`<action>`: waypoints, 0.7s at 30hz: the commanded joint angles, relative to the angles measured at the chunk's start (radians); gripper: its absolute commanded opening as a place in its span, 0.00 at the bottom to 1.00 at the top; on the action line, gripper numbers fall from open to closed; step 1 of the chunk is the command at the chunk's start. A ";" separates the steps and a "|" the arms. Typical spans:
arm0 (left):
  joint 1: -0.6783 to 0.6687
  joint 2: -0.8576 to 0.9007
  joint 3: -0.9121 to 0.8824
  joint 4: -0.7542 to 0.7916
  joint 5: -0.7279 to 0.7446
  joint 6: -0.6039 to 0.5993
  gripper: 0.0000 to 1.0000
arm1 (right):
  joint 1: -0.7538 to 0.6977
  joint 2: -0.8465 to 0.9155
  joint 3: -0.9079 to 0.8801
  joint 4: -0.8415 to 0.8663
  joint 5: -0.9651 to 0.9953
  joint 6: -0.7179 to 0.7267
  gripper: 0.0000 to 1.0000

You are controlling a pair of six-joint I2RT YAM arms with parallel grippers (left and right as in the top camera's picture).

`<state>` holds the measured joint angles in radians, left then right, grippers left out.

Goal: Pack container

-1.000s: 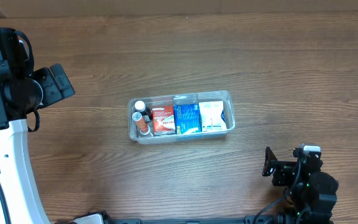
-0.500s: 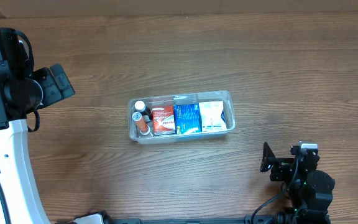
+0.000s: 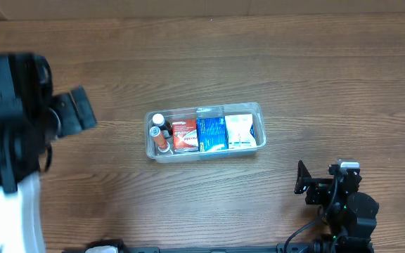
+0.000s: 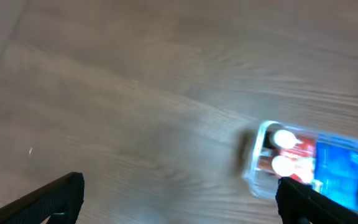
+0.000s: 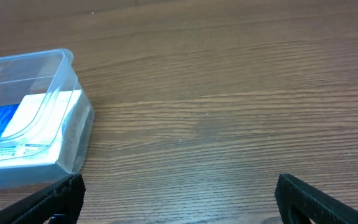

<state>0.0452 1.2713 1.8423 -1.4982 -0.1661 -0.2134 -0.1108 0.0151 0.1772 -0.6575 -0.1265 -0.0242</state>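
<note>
The clear plastic container (image 3: 259,114) lies in the middle of the table. It holds two small white-capped bottles (image 3: 159,120), a red box (image 3: 184,135), a blue box (image 3: 211,133) and a white box (image 3: 240,131). It also shows in the left wrist view (image 4: 253,169) and the right wrist view (image 5: 64,65). My left gripper (image 3: 77,111) is open and empty, to the left of the container. My right gripper (image 3: 303,181) is open and empty, in front of the container's right end.
The wooden table (image 3: 294,63) has nothing else on it around the container. My left arm's large body (image 3: 9,119) fills the left edge of the overhead view; my right arm's base (image 3: 346,211) sits at the front right.
My left arm has shifted to the right and is blurred with motion. My right arm barely moved, then held still. The container has not moved.
</note>
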 commanded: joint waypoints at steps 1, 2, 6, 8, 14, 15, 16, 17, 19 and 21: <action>-0.045 -0.214 -0.180 0.137 -0.006 0.034 1.00 | 0.000 -0.012 -0.018 0.003 -0.006 -0.003 1.00; -0.045 -0.282 -0.269 0.195 0.018 0.034 1.00 | 0.000 -0.012 -0.018 0.003 -0.006 -0.003 1.00; -0.044 -0.584 -0.714 0.460 0.076 0.057 1.00 | 0.000 -0.012 -0.018 0.003 -0.006 -0.003 1.00; -0.044 -0.721 -0.909 0.549 0.109 0.065 1.00 | 0.000 -0.012 -0.018 0.003 -0.006 -0.003 1.00; -0.044 -1.074 -1.344 0.679 0.204 0.060 1.00 | 0.000 -0.012 -0.018 0.003 -0.006 -0.003 1.00; -0.044 -1.104 -1.393 0.701 0.204 0.060 1.00 | 0.000 -0.012 -0.018 0.003 -0.006 -0.003 1.00; -0.044 -1.130 -1.439 0.725 0.204 0.060 1.00 | 0.000 -0.012 -0.018 0.003 -0.006 -0.003 1.00; -0.044 -1.152 -1.481 0.750 0.204 0.060 1.00 | 0.000 -0.012 -0.018 0.003 -0.006 -0.003 1.00; -0.044 -1.196 -1.556 0.787 0.209 0.060 1.00 | 0.000 -0.012 -0.018 0.003 -0.006 -0.003 1.00; -0.044 -1.235 -1.604 0.798 0.212 0.055 1.00 | 0.000 -0.012 -0.018 0.003 -0.006 -0.003 1.00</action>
<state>0.0013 0.1013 0.3050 -0.7231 0.0250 -0.1726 -0.1104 0.0109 0.1757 -0.6514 -0.1265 -0.0261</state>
